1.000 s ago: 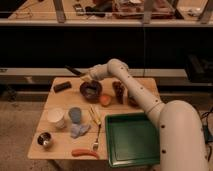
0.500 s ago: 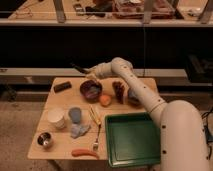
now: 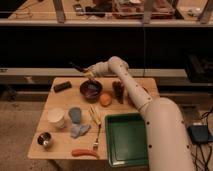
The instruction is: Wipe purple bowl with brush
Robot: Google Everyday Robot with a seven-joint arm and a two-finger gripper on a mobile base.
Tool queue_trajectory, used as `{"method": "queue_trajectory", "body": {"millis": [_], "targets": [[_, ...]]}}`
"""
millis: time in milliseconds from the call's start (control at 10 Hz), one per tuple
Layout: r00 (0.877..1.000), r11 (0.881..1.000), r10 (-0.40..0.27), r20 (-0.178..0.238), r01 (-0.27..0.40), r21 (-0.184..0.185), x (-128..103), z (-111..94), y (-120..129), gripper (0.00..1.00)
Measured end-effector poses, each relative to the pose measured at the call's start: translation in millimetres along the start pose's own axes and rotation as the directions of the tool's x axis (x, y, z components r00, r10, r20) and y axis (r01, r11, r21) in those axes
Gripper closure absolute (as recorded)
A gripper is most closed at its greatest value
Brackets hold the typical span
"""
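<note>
The purple bowl (image 3: 91, 89) stands on the wooden table (image 3: 60, 102), at the back middle. My gripper (image 3: 91, 75) hangs just above the bowl's far rim. It is shut on the brush (image 3: 78, 66), a thin dark stick that points up and to the left from the gripper, away from the bowl. The end of the brush that is in the gripper is hidden.
An orange fruit (image 3: 105, 99) and a brown object (image 3: 118, 91) lie right of the bowl, and a black block (image 3: 62, 86) lies to its left. Nearer are a white cup (image 3: 56, 118), a bluish bowl (image 3: 75, 114), a cloth (image 3: 79, 130), a steel bowl (image 3: 45, 140), a fork (image 3: 96, 141) and a green tray (image 3: 126, 137).
The gripper with the brush has shifted slightly sideways and down over the far rim of the purple bowl. Nothing on the table has moved.
</note>
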Motion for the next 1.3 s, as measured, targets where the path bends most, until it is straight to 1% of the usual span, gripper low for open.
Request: {"method": "queue_trajectory", "body": {"millis": [100,300,400,500,700,800,900,1100,1300], "targets": [[1.0,1.0,-0.01,-0.017,0.01,-0.002,7.9,3.7,3.7,1.0],[0.999,0.999,-0.041,-0.036,0.041,0.013,25.8,18.8,-1.5,1.0],[0.997,0.998,-0.059,-0.046,0.06,0.026,34.3,21.6,-7.3,1.0],[0.996,0.997,-0.069,-0.047,0.071,0.037,36.2,21.0,-13.3,1.0],[0.995,0.994,-0.088,-0.045,0.091,0.064,38.6,19.6,-36.1,1.0],[0.995,0.992,-0.093,-0.037,0.096,0.077,37.4,15.5,-50.3,1.0],[0.995,0.992,-0.094,-0.032,0.097,0.083,35.2,10.4,-59.8,1.0],[0.994,0.991,-0.103,-0.023,0.105,0.079,35.3,-4.0,-73.0,1.0],[0.994,0.992,-0.106,-0.012,0.107,0.061,34.3,-14.7,-76.2,1.0]]}}
